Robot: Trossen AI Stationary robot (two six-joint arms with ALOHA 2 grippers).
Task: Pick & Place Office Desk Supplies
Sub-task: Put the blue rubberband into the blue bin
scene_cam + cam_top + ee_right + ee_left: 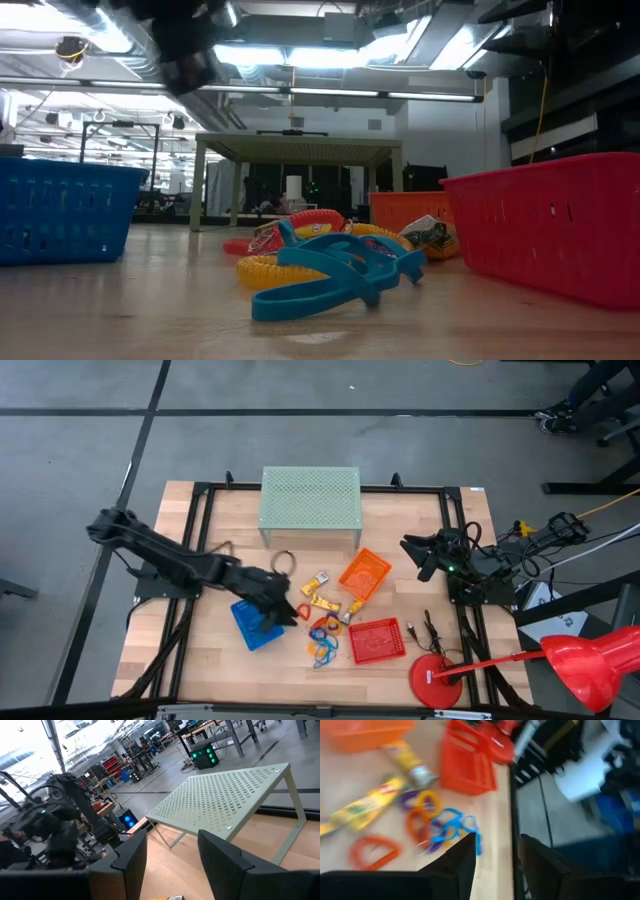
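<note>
Most of the office desk supplies are unsorted, as far as I can judge: the tangle of thin blue, red and orange loops [323, 637] lies loose on the wooden worktop [400, 600] just beside the red plastic basket [377, 641], on that basket's side facing the blue plastic basket [256, 623], and the small yellow-and-white blocky pieces [322, 592] lie a little farther from the red basket, near the tilted orange plastic basket [364, 575]. The red basket looks empty from above, and I cannot tell what the blue and orange ones contain, so nearly all the picking and placing seems to be left. The left pincer [283, 610] hovers above the worktop between the blue basket and the loops, well short of the red basket; its arm reaches in low and stretched out from the far side of the blue basket. Its wrist view shows the two dark fingers [462, 862] standing apart with nothing between them, pointed towards the loops. The right pincer [170, 857] waits beyond the red basket near the worktop's edge, raised, its jaws apart and empty, facing the pale green perforated metal stand [227, 802].
</note>
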